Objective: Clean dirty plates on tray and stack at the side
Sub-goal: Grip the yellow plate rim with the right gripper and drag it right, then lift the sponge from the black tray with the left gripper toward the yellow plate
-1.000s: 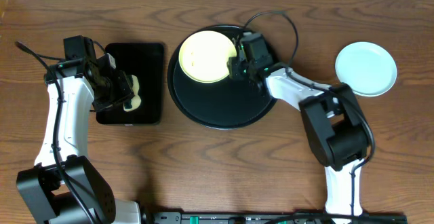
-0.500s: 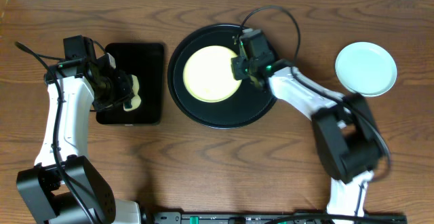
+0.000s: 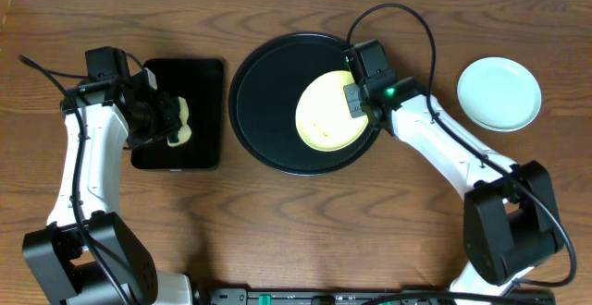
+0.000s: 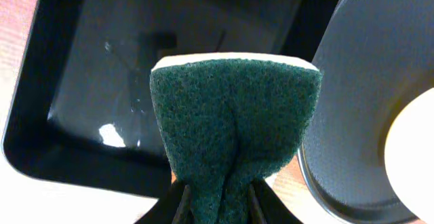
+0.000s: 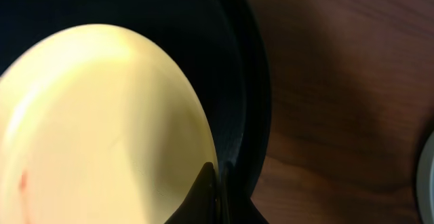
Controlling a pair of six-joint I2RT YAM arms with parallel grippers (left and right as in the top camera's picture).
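A pale yellow plate [image 3: 328, 113] lies tilted over the right part of the large round black tray [image 3: 264, 111]. My right gripper [image 3: 355, 100] is shut on the plate's right rim; the right wrist view shows the jaws [image 5: 215, 183] pinching that rim, and a faint reddish smear on the plate [image 5: 95, 122]. A pale mint-blue plate [image 3: 499, 93] sits on the table at the far right. My left gripper [image 3: 169, 127] is shut on a green scouring sponge [image 4: 234, 125] above the black rectangular tray [image 3: 180, 83]. Only two plates show.
The black rectangular tray [image 4: 102, 68] is wet and shiny inside, just left of the round tray [image 4: 366, 95]. Cables run from both arms near the table's far edge.
My right gripper has dragged the yellow plate from the tray's back left across to its right side. The left arm with the sponge has hardly moved.
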